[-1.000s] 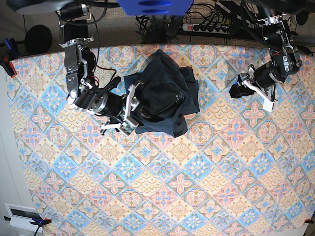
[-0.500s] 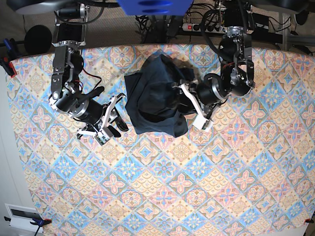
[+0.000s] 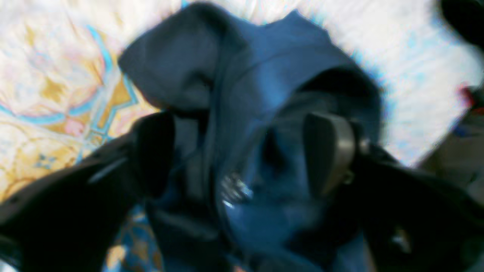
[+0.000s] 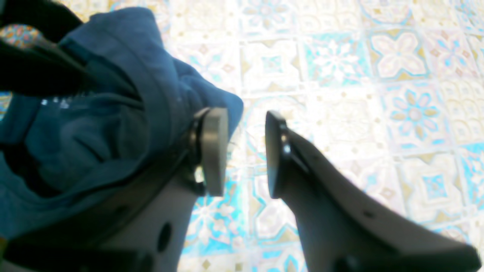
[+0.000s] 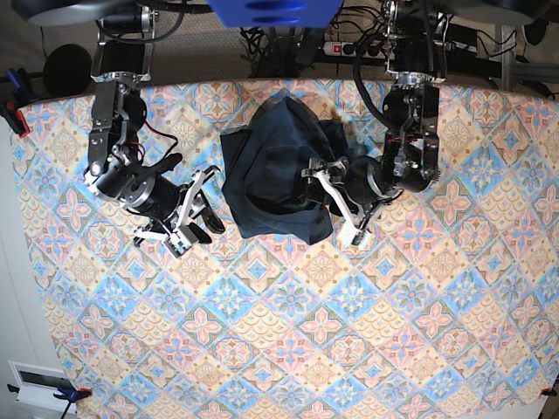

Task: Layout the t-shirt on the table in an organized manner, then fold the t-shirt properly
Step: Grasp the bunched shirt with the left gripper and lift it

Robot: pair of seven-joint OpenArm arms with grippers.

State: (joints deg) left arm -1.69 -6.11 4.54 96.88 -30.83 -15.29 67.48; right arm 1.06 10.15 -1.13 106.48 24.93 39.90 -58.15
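patterned table holds crumpled t-shirt; spread left gripper straddles it, right gripper parted alongside.

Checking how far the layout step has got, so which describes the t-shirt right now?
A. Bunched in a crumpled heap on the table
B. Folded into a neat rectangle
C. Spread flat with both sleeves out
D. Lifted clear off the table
A: in the base view the t-shirt lies as a rumpled dark mound on the table, no sleeves laid out and no tidy edges, with the left end effector at its edge.
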